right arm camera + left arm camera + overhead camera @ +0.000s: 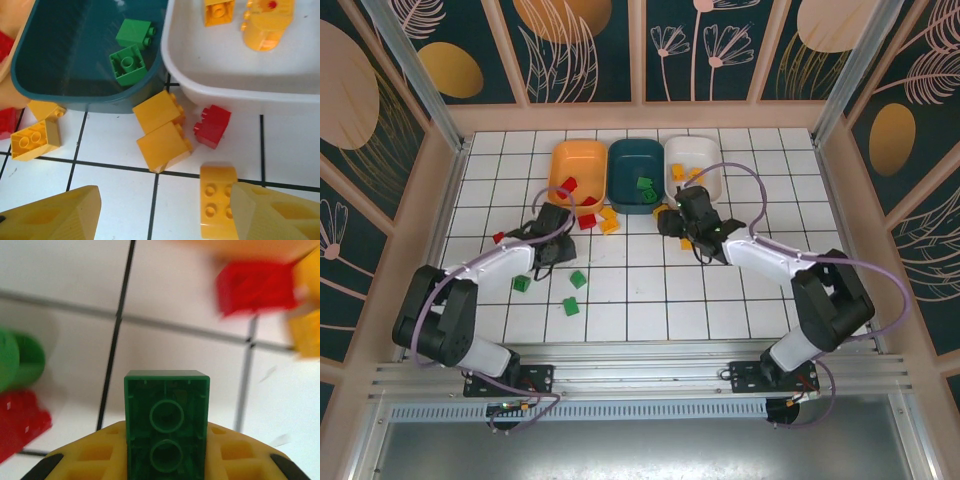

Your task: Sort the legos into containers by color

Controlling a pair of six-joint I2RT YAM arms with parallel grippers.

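left gripper (167, 452) clenched on a green lego (166, 410), brick upright btwn the yellow fingers (95, 457), hollow side to the cam; a red lego (257, 287) sits on the tiles (175, 330) ahead-right. right gripper (165, 215) spread open, released; a yellow-orange lego (216, 200) lies on the tiles below one finger (275, 215), near the white tray (225, 85). right wrist cam gives 2 greens (128, 64) in the teal tray (55, 65), red brick (212, 125) by the white wall; top view adds the orange tray (563, 160) w/ reds (570, 185) in it, loose greens (578, 279) by the left arm (485, 265).
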